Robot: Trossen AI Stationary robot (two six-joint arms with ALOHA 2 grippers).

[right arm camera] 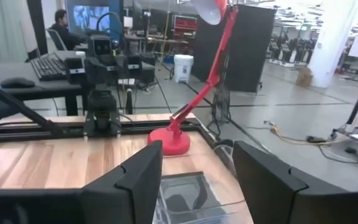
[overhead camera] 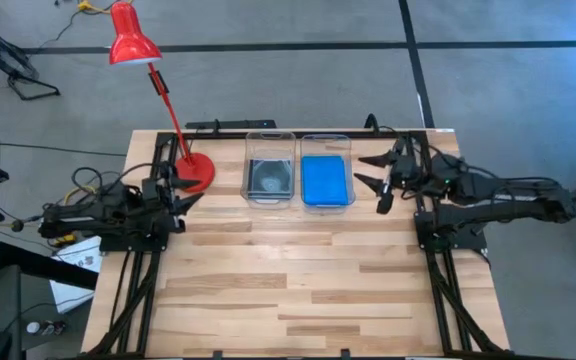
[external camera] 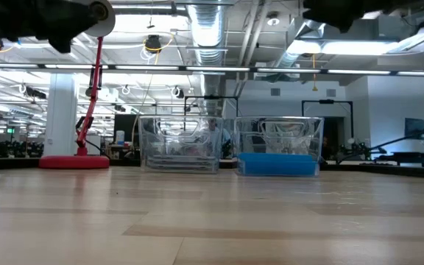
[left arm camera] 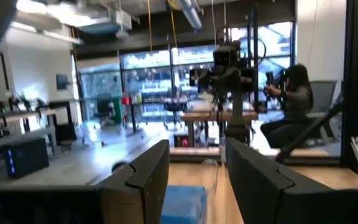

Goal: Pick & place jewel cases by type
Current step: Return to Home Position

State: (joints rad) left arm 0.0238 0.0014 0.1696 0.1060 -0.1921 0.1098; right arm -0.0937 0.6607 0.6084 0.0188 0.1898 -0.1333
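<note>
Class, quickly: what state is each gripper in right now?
Left dark two-finger gripper: open, holding nothing.
Right dark two-finger gripper: open, holding nothing.

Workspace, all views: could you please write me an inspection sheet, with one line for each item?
Surface: wooden table; no case lies loose on it.
Job's things: blue jewel cases in the right bin; dark jewel cases in the left bin; the counts cannot be told.
Clutter: red lamp standing on the table beside the left bin.
Grippers: left gripper open, empty, next to the lamp's base; right gripper open, empty, beside the right bin.
Cables: yellow cable on the floor; dark cables by the left arm.
Surroundings: a lab room; one seated person, another person at a desk.
</note>
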